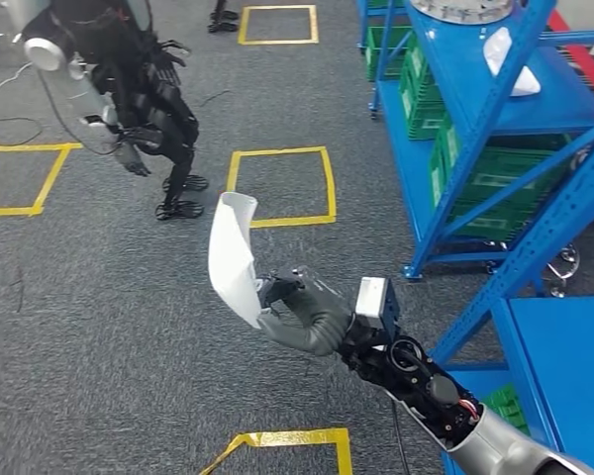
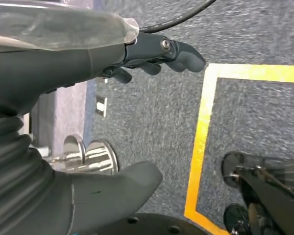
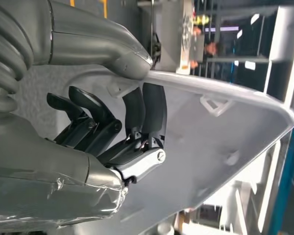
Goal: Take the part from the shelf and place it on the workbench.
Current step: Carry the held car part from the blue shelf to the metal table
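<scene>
Right hand (image 1: 298, 312) grips the white part (image 1: 233, 257) by its lower edge, thumb on one face, dark fingers (image 3: 145, 117) on the other. The part is a curved white panel held upright out over the grey carpet floor (image 1: 92, 327), touching nothing else. In the right wrist view its lower portion runs out of frame, so the full outline is cut off; the small moulded tabs on its inner face are hard to make out.

Left hand (image 2: 101, 122) hangs over the floor, fingers (image 2: 182, 56) extended and apart from the thumb, nothing in it. A blurred clear cover at that frame's edge hides part of it.

Blue shelf (image 1: 488, 109) stands to the right, well apart from the part. Green crates (image 1: 421, 89) sit on its lower levels, and a white piece (image 1: 507, 59) lies on an upper level, possibly another part, too small to tell. The shelf's top and right side are cut off.

Another robot (image 1: 141, 99) stands far left, partly cut off. Yellow floor squares (image 1: 283, 188) mark the carpet between it and the shelf, with open room around the part.
</scene>
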`<state>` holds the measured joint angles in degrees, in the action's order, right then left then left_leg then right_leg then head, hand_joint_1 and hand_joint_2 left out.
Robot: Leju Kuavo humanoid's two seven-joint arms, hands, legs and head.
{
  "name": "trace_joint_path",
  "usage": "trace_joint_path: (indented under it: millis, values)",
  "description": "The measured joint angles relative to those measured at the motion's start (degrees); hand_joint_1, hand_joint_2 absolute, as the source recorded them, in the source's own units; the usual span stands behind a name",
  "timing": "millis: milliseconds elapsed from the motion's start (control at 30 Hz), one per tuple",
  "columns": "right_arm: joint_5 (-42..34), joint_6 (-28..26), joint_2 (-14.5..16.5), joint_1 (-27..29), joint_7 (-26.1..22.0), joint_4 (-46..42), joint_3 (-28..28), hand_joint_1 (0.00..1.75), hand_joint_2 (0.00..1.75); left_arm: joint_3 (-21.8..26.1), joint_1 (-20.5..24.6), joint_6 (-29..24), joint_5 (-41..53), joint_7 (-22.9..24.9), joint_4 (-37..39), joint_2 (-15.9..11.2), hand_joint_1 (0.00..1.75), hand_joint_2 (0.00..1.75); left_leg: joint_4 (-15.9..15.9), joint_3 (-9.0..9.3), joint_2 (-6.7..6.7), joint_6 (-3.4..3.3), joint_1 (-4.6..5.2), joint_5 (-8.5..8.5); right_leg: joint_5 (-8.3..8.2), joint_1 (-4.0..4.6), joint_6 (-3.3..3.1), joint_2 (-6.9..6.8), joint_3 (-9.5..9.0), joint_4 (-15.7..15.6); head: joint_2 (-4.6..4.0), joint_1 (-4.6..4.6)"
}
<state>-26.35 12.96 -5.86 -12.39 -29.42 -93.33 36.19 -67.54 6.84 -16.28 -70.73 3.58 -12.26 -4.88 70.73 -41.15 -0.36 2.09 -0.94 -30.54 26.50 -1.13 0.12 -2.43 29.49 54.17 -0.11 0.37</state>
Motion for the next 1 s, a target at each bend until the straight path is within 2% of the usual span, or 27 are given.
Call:
trace_joint_path:
  millis: [33, 67, 133, 167, 233, 267, 300, 333, 400, 433, 467, 500, 533, 567, 600, 633, 700, 767, 800, 833, 900, 933, 967, 1000]
  values:
    - [0.0, 0.0, 0.0, 0.0, 0.0, 0.0, 0.1, 1.75, 1.75, 0.0, 0.0, 0.0, 0.0, 0.0, 0.0, 0.0, 0.0, 1.75, -3.0, 1.54, 0.38, 0.0, -0.03, 1.7, 0.1, -0.04, 0.09, -0.67, -0.09, 0.0, 0.0, -0.04]
    - [0.0, 0.0, 0.0, 0.0, 0.0, 0.0, 0.1, 1.75, 1.75, 0.0, 0.0, 0.0, 0.0, 0.0, 0.0, 0.0, 0.0, 1.75, -7.4, 3.96, 1.38, -0.07, -0.02, 3.64, 0.22, -0.02, 0.25, -1.27, -0.25, 0.0, 0.0, -0.08]
    - [0.0, 0.0, 0.0, 0.0, 0.0, 0.0, 0.1, 1.75, 1.75, 0.0, 0.1, 0.0, 0.0, 0.0, 0.0, -0.1, 0.0, 1.75, -14.7, 7.87, 3.39, -0.55, 0.24, 6.02, 0.56, 0.29, 0.8, -2.3, -0.5, 0.1, 0.0, -0.09]
    - [0.0, 0.0, 0.0, 0.0, 0.0, 0.0, 0.1, 1.75, 1.75, 0.0, 0.2, 0.0, 0.0, 0.0, 0.0, -0.1, 0.0, 1.75, -16.3, 8.65, 3.88, -0.92, 0.42, 6.33, 0.7, 0.46, 1.13, -2.76, -0.64, 0.1, 0.0, 0.04]
    - [0.0, 0.0, 0.0, 0.0, 0.0, -0.1, 0.2, 1.75, 1.75, 0.0, 0.1, 0.0, 0.0, 0.0, 0.0, -0.1, 0.0, 1.75, -16.7, 8.61, 2.81, -1.77, 0.64, 6.33, 0.88, 0.53, 1.81, -3.8, -1.07, -0.2, 0.0, 0.37]
    - [0.0, 0.0, 0.0, -0.1, 0.0, -0.1, 0.2, 1.75, 1.75, 0.0, 0.0, 0.0, 0.0, 0.0, 0.0, -0.1, 0.0, 1.75, -16.8, 8.72, 2.19, -2.12, 0.58, 6.39, 1.2, 0.4, 2.17, -3.61, -1.27, 0.0, 0.0, 0.48]
    - [0.0, 0.0, 0.0, -0.1, 0.0, -0.1, 0.2, 1.75, 1.75, 0.0, 0.0, 0.0, 0.0, 0.0, 0.0, 0.0, 0.0, 1.75, -17.0, 8.88, 1.59, -2.48, 0.48, 6.47, 1.97, 0.27, 2.43, -2.74, -1.07, 0.9, 0.0, 0.58]
    - [0.0, 0.0, 0.0, -0.1, 0.0, -0.1, 0.2, 1.75, 1.75, 0.0, 0.0, 0.0, 0.0, 0.0, 0.0, 0.0, 0.0, 1.75, -17.2, 9.06, 1.03, -2.82, 0.33, 6.57, 3.38, 0.15, 2.6, -1.39, -0.17, 3.2, 0.0, 0.82]
    - [0.0, 0.0, 0.0, 0.0, -0.1, -0.1, 0.2, 1.75, 1.75, 0.0, 0.0, 0.0, 0.0, 0.0, 0.0, 0.0, 0.0, 1.75, -17.2, 9.17, -0.11, -3.29, 0.32, 6.58, 7.22, 0.07, 2.68, 1.37, 3.74, 11.2, 0.0, 1.43]
    - [0.0, 0.0, 0.0, 0.1, -0.1, -0.1, 0.2, 1.75, 1.75, 0.0, 0.1, 0.0, 0.0, 0.0, 0.0, 0.0, 0.0, 1.75, -17.2, 9.19, -0.79, -3.42, 0.41, 6.56, 8.59, 0.08, 2.71, 1.92, 5.89, 15.2, 0.0, 1.69]
    - [0.0, 0.0, 0.0, 0.2, -0.1, -0.1, 0.2, 1.75, 1.75, 0.0, 0.0, 0.0, 0.0, 0.0, 0.0, 0.0, 0.0, 1.75, -17.2, 9.24, -1.56, -3.49, 0.5, 6.52, 8.86, 0.1, 2.7, 2.14, 7.32, 17.6, 0.0, 1.85]
    - [0.0, 0.0, 0.0, 0.3, -0.1, 0.0, 0.2, 1.75, 1.75, 0.0, 0.0, 0.0, 0.0, 0.1, 0.0, 0.0, 0.0, 1.75, -17.2, 9.34, -2.38, -3.51, 0.57, 6.48, 7.87, 0.09, 2.61, 2.28, 7.67, 17.6, 0.0, 1.93]
    - [0.0, 0.0, 0.0, 0.3, -0.1, 0.0, 0.2, 1.75, 1.75, 0.0, 0.0, 0.0, 0.0, 0.1, 0.0, 0.0, 0.0, 1.75, -17.1, 9.47, -3.25, -3.48, 0.6, 6.43, 5.79, 0.09, 2.45, 2.53, 6.9, 15.2, 0.0, 2.02]
    - [0.0, 0.0, 0.0, 0.3, -0.1, 0.0, 0.2, 1.75, 1.75, 0.0, 0.0, 0.0, 0.0, 0.1, 0.0, 0.0, 0.0, 1.75, -17.0, 9.62, -4.07, -3.39, 0.6, 6.34, 3.22, 0.09, 2.21, 3.14, 5.34, 11.2, 0.0, 2.19]
    - [0.0, 0.0, 0.0, 0.3, -0.1, 0.0, 0.2, 1.75, 1.75, 0.0, 0.0, -0.1, 0.1, 0.1, 0.0, 0.1, 0.0, 1.75, -16.9, 9.68, -4.78, -3.25, 0.67, 6.22, 1.16, 0.06, 1.94, 4.41, 3.7, 7.0, 0.0, 2.36]
    - [0.0, 0.0, 0.0, 0.2, 0.0, -0.1, 0.2, 1.75, 1.75, 0.0, 0.0, -0.1, 0.1, 0.1, 0.0, 0.2, 0.0, 1.75, -16.7, 9.58, -5.45, -3.04, 0.68, 6.14, -0.15, -0.02, 1.73, 5.52, 2.41, 3.8, 0.0, 2.4]
    - [-0.2, -0.1, 0.0, 0.1, 0.0, -0.2, 0.2, 1.75, 1.75, 0.0, 0.0, -0.1, 0.2, 0.0, 0.0, 0.2, 0.0, 1.75, -16.6, 9.16, -6.56, -2.45, 0.56, 6.16, -0.54, 0.09, 1.38, 6.68, 1.48, 1.2, 0.0, 2.25]
    - [-0.4, -0.4, 0.0, -0.1, 0.1, -0.2, 0.3, 1.75, 1.75, 0.0, -0.1, -0.1, 0.3, -0.2, 0.0, 0.0, 0.0, 1.75, -16.7, 8.91, -7.22, -1.74, 0.33, 6.24, -0.66, 0.08, 0.85, 5.52, 1.16, 0.7, 0.0, 2.12]
    - [-0.5, -0.6, 0.0, -0.2, 0.1, -0.2, 0.3, 1.75, 1.75, 0.0, -0.2, -0.1, 0.3, -0.4, 0.0, 0.0, 0.0, 1.75, -16.1, 8.64, -6.36, -1.42, 0.4, 5.86, -0.79, -0.02, 0.53, 4.85, 0.89, 0.4, 0.0, 1.94]
    - [-0.6, -0.7, 0.0, -0.4, 0.1, -0.2, 0.3, 1.75, 1.75, 0.0, -0.2, 0.0, 0.2, -0.5, 0.0, 0.0, 0.0, 1.75, -14.3, 7.75, -4.87, -1.14, 0.44, 4.8, -0.91, -0.11, 0.23, 4.12, 0.63, 0.0, 0.0, 1.54]
    - [-0.7, -0.8, 0.0, -0.5, -0.1, -0.2, 0.4, 1.75, 1.75, 0.0, -0.1, 0.1, -0.1, -0.7, 0.0, 0.0, 0.0, 1.75, -7.2, 4.11, -1.47, -0.58, 0.43, 1.35, -0.92, 0.05, -0.13, 2.64, 0.4, -0.2, 0.0, 0.62]
    - [-0.8, -0.8, 0.0, -0.5, -0.2, -0.1, 0.4, 1.75, 1.75, 0.0, 0.0, 0.1, -0.2, -0.7, 0.0, 0.0, 0.0, 1.75, -3.1, 1.87, -0.7, -0.32, 0.31, -0.25, -0.85, 0.17, -0.26, 1.83, 0.4, -0.2, 0.0, 0.32]
    - [-0.9, -0.7, 0.0, -0.6, -0.4, 0.0, 0.4, 1.75, 1.75, 0.0, 0.0, 0.1, -0.4, -0.6, 0.0, 0.0, 0.0, 1.75, -0.3, 0.3, -0.37, -0.15, 0.2, -0.96, -0.78, 0.24, -0.29, 1.08, 0.39, -0.2, 0.0, 0.24]
    - [-1.0, -0.6, 0.0, -0.6, -0.5, 0.2, 0.5, 1.75, 1.75, 0.0, 0.0, 0.0, -0.5, -0.6, 0.0, 0.0, 0.0, 1.75, 0.4, -0.21, -0.19, -0.06, 0.13, -0.59, -0.68, 0.29, -0.29, 0.34, 0.36, -0.2, 0.0, 0.19]
